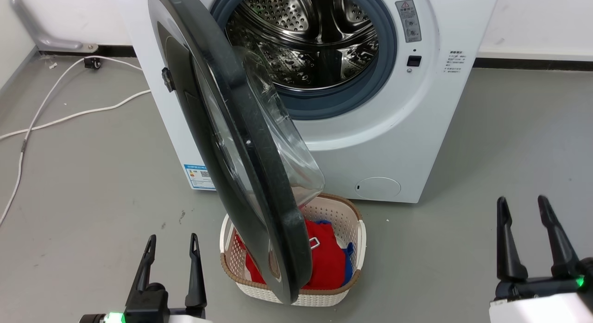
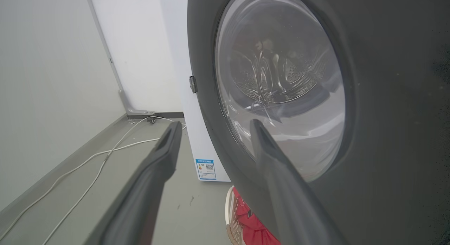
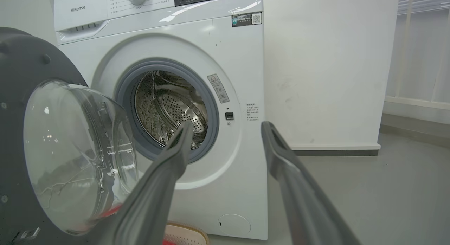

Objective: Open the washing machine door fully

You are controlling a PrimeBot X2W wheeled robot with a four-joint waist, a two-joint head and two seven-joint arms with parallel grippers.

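Note:
The white washing machine point(image 1: 380, 128) stands ahead with its steel drum point(image 1: 305, 35) exposed. Its black round washing machine door point(image 1: 241, 142) is swung out on its left-side hinge, roughly edge-on to me, glass bowl facing right. My left gripper point(image 1: 171, 242) is open at lower left, apart from the door's outer face. In the left wrist view that gripper point(image 2: 214, 123) points at the door point(image 2: 386, 115). My right gripper point(image 1: 521, 203) is open at lower right, holding nothing. In the right wrist view, the right gripper point(image 3: 226, 125) faces the machine point(image 3: 225, 55), the door point(image 3: 21, 69) at left.
A white laundry basket point(image 1: 356, 262) with red and blue clothes sits on the grey floor under the door's lower edge. White cables point(image 1: 60, 114) trail across the floor at left. A white wall point(image 3: 327, 69) stands right of the machine.

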